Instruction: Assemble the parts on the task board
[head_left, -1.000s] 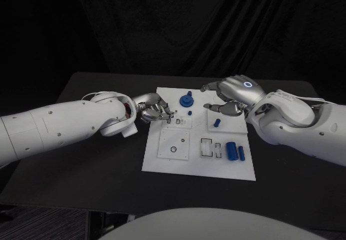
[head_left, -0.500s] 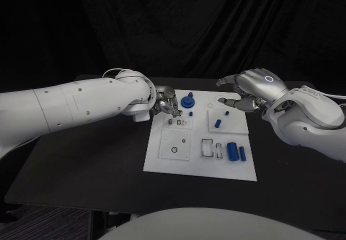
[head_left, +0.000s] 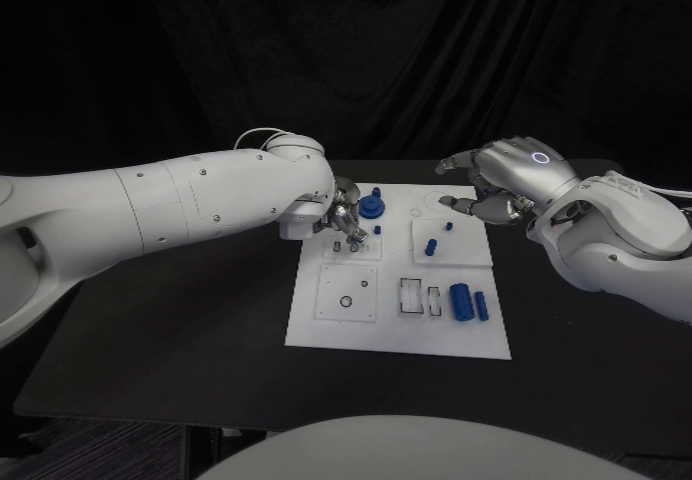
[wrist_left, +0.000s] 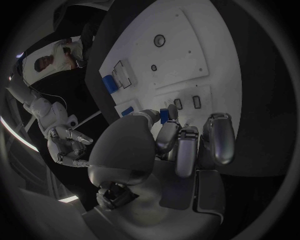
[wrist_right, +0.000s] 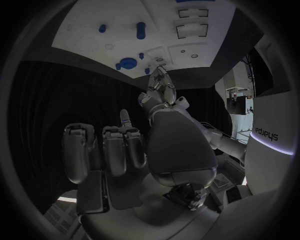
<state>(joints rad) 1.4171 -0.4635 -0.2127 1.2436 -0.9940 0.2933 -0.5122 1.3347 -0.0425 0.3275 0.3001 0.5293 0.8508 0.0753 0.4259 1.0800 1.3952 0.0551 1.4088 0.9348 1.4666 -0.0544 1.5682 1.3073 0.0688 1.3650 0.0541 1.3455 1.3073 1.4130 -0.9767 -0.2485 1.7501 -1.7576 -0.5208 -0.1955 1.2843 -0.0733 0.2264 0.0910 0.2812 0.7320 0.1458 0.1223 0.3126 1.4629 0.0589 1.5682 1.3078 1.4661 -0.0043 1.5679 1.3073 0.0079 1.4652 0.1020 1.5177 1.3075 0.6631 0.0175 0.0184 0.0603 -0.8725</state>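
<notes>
The white task board (head_left: 329, 330) lies mid-table. My left hand (head_left: 343, 220) hovers over its far left part, fingers curled, and seems to pinch a small blue part (wrist_left: 164, 115) between thumb and a finger; that same part (wrist_right: 150, 71) shows at its fingertips from the right wrist. Just beside it stands a blue round part with a peg (head_left: 374, 205) and a tiny blue piece (head_left: 378, 229). My right hand (head_left: 498, 185) floats above the board's far right corner, fingers loosely apart, holding nothing. A blue cylinder (head_left: 462, 301) and a thin blue bar (head_left: 482, 306) lie at the near right.
Two more blue pieces (head_left: 433, 243) (head_left: 451, 226) sit on the board's right square plate. Two dark slots (wrist_left: 178, 103) lie close to my left fingertips. A square plate with a ring (head_left: 346, 298) is at the near left. Black table (head_left: 173, 340) surrounds the board.
My left arm has swung to the right and farther along the board's far edge. My right hand lifted up and away to the right and is still moving slowly.
</notes>
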